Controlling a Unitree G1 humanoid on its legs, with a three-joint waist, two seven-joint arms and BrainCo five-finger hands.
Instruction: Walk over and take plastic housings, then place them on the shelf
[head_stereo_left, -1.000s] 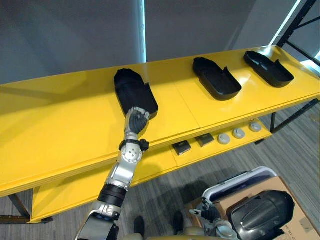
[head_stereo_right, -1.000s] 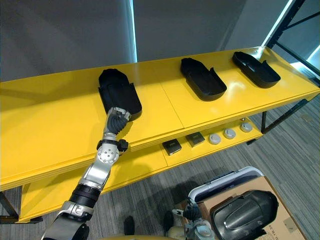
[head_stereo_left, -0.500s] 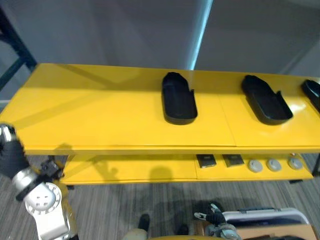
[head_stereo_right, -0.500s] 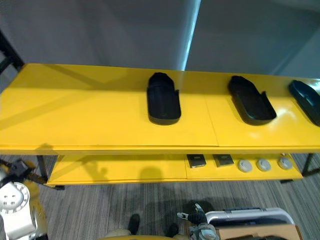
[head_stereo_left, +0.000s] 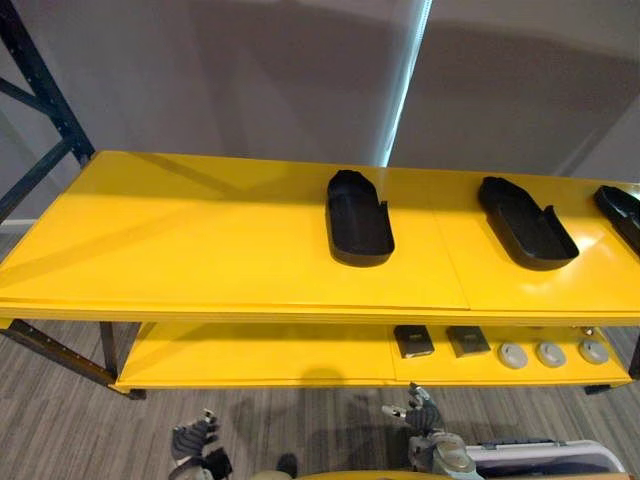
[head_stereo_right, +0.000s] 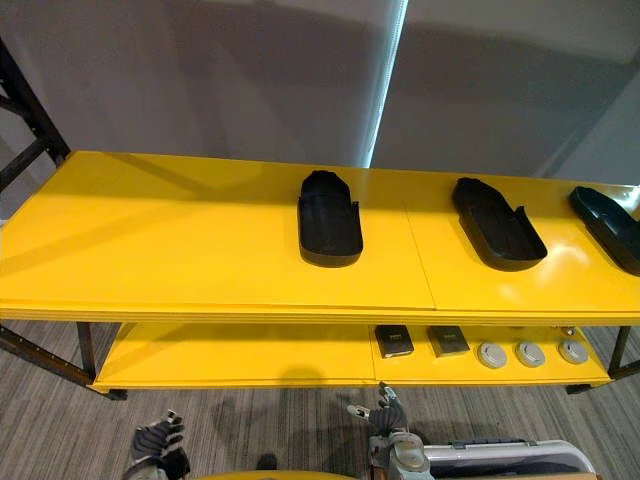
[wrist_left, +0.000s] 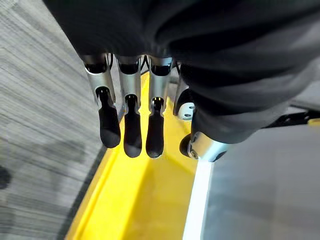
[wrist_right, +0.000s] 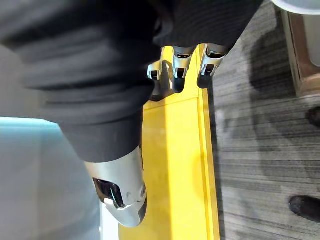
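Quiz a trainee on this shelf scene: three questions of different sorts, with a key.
1. True or false: the left hand and the right hand both hold nothing.
2. How many black housings lie on the top level of the yellow shelf? A) one B) three C) five
3. Fill in: on the lower level, the round grey discs lie to the robot's ___ of the dark square parts.

Key: 1 true; 2 B; 3 right.
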